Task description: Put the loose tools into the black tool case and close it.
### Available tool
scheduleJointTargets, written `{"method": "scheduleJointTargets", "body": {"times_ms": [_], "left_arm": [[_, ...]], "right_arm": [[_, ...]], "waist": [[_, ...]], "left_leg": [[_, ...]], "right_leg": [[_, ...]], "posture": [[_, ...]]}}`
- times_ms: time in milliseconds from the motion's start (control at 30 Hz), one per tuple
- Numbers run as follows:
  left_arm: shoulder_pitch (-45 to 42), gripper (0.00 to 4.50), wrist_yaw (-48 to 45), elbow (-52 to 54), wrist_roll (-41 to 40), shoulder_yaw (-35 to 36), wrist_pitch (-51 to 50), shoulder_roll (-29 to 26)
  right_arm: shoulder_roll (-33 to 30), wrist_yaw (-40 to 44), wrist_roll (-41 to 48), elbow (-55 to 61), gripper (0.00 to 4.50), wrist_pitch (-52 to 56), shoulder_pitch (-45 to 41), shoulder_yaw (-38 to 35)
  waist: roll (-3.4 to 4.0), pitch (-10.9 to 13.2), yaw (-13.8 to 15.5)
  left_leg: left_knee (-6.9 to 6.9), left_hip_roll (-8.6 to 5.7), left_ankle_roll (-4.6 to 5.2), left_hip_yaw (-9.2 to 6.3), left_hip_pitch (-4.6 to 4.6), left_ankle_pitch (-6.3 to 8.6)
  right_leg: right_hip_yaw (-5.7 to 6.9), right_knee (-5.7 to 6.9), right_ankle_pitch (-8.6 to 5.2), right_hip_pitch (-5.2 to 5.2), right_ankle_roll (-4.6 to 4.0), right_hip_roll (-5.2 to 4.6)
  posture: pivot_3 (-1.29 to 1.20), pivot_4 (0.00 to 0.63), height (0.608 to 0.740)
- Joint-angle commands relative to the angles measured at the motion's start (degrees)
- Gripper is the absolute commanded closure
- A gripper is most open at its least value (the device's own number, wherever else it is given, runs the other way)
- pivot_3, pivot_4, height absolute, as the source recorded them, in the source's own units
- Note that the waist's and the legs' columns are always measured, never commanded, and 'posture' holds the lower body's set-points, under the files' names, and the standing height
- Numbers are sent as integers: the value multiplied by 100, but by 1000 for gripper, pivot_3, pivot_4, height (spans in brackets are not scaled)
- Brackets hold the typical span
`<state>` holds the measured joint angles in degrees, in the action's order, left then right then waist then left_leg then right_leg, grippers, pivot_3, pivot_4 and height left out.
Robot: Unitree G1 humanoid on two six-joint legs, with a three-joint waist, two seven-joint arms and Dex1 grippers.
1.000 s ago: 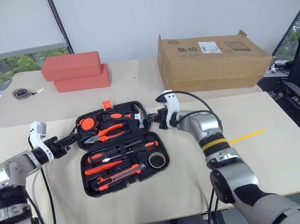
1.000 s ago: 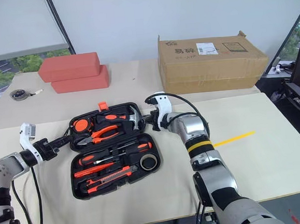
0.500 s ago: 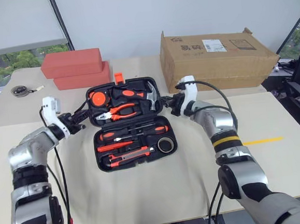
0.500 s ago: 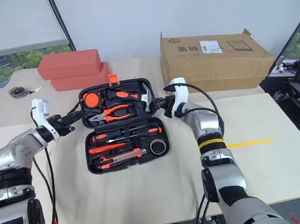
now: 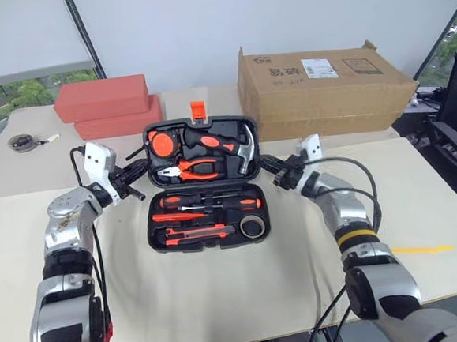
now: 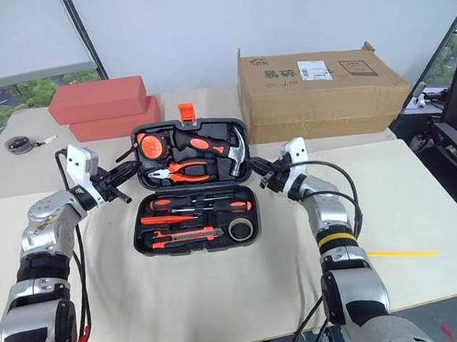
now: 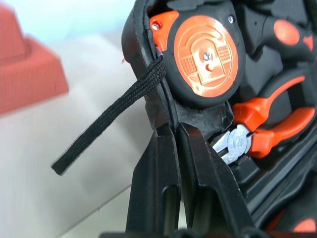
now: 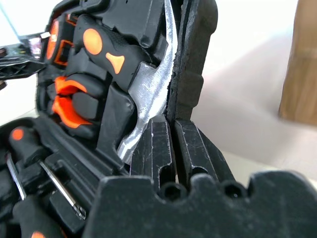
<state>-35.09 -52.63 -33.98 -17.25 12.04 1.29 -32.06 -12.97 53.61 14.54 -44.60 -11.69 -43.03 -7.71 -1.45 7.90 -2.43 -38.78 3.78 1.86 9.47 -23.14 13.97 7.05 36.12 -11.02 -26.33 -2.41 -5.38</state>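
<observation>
We clench our left gripper and right gripper on the raised lid edges of the flat black moulded-plastic tool case, tools seated inside.

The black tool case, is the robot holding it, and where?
Yes. Both end effectors pinch the raised lid of the black tool case: the left end effector grips its left edge, the right end effector its right edge.

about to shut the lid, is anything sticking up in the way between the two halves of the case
Yes, the tape measure's black strap sticks out over the lid's left rim. The tools in the lower half lie flat in their recesses. Left gripper and right gripper are shut at the side edges of the raised lid of the black tool case.
</observation>
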Motion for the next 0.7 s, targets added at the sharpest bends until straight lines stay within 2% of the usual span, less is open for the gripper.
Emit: {"method": "scheduleJointTargets", "body": {"times_ms": [33, 300, 433, 700], "left_arm": [[199, 4454, -12, 859, 90, -14, 867, 0], [960, 4454, 337, 1453, 634, -110, 2153, -99], [1231, 4454, 450, 1345, 1000, -218, 2991, -144], [1441, 4454, 450, 832, 1192, -334, 3748, -342]], "right_arm": [[-7, 414, 90, 359, 4500, -891, -78, 61], [-104, 350, -133, 209, 4500, -1599, 189, 190], [-167, 432, -318, -8, 4500, -2204, 256, 292], [-386, 657, -389, -164, 4500, -2538, 400, 414]], "waist": [[0, 0, -1], [1, 1, 17], [2, 1, 20], [2, 1, 28]], "left_leg": [[-1, 1, 0, -1, 2, 0], [-1, 2, 1, -8, 25, 1], [-1, 3, 1, -7, 28, 1], [-1, 4, 1, -6, 32, 1]], "right_leg": [[-1, 1, 0, 1, 1, 0], [-10, -4, 0, 9, 0, -7], [-9, -3, 1, 8, 0, -7], [-9, 0, 0, 9, 0, -9]], "posture": [[0, 150, 712], [0, 150, 712], [0, 150, 712], [0, 150, 712]]}}
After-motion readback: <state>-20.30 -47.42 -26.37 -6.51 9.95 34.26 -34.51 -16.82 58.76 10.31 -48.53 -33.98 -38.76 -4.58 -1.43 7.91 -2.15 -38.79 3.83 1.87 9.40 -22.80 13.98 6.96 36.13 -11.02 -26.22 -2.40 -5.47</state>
